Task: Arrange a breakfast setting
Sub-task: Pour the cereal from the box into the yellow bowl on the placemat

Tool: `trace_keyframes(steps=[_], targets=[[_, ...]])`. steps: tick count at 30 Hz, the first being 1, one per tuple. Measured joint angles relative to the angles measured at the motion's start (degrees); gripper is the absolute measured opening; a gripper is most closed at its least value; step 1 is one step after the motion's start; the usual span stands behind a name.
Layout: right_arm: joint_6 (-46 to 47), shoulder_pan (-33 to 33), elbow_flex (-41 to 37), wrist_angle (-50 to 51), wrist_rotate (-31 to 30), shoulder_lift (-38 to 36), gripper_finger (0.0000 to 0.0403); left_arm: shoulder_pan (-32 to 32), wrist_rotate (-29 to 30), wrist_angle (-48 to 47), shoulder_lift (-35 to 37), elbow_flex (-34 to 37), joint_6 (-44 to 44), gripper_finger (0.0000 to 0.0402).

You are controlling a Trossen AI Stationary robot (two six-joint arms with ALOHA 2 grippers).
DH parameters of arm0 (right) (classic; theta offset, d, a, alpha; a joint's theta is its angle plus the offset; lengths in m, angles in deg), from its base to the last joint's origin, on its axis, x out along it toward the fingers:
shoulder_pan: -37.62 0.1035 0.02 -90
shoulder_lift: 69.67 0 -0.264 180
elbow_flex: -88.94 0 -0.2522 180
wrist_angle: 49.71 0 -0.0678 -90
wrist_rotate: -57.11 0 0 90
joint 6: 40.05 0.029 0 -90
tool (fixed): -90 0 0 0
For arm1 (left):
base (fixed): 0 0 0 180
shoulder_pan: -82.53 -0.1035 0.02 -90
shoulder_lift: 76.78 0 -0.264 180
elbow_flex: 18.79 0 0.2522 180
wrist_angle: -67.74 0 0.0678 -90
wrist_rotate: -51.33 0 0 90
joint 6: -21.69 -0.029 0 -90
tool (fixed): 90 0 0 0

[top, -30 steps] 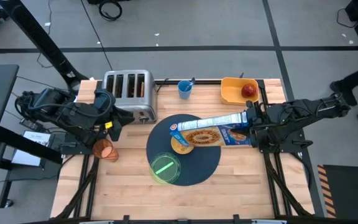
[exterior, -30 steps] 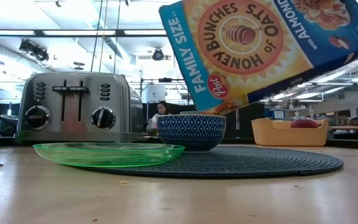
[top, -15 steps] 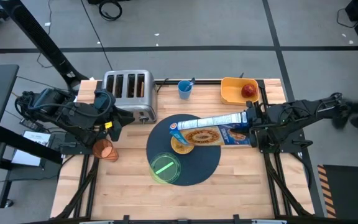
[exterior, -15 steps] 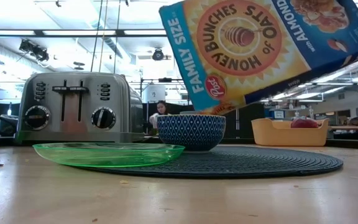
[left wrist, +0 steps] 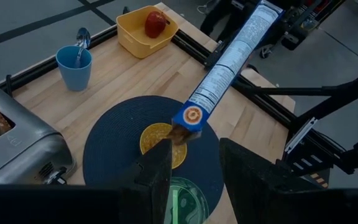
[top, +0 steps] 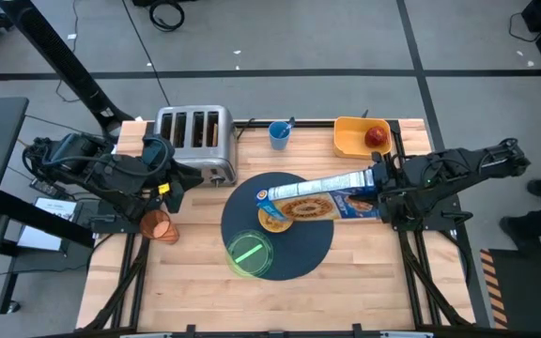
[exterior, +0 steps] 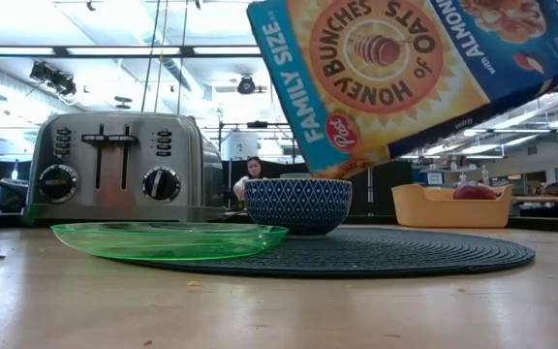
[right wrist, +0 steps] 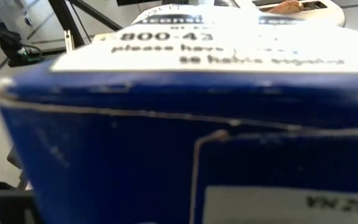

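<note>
Tipped slightly steeper, blue-and-orange cardboard cereal box [top: 322, 199], clamped in my right gripper [top: 380, 191] mid-frame, pours into small blue-patterned bowl [exterior: 298, 206]; left gripper [left wrist: 194, 171] apart, waiting.

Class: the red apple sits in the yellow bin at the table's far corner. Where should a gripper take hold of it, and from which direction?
Probably from straight above, fingers closing across the apple's round middle. The yellow bin's walls stand around it and would likely block a sideways approach, and in the left wrist view it lies off-centre, close to one wall, so one finger needs that narrow gap.

Bright ceiling strips, blurred right-wrist close-up
</note>
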Motion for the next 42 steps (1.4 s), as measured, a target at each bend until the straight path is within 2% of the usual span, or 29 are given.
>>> trace_keyframes(steps=[42], targets=[[-0.71,-0.10,0.63,-4.10,-0.16,3.98,0.0162,0.00,0.02,0.02,0.00,0.00,0.25,0.0142]])
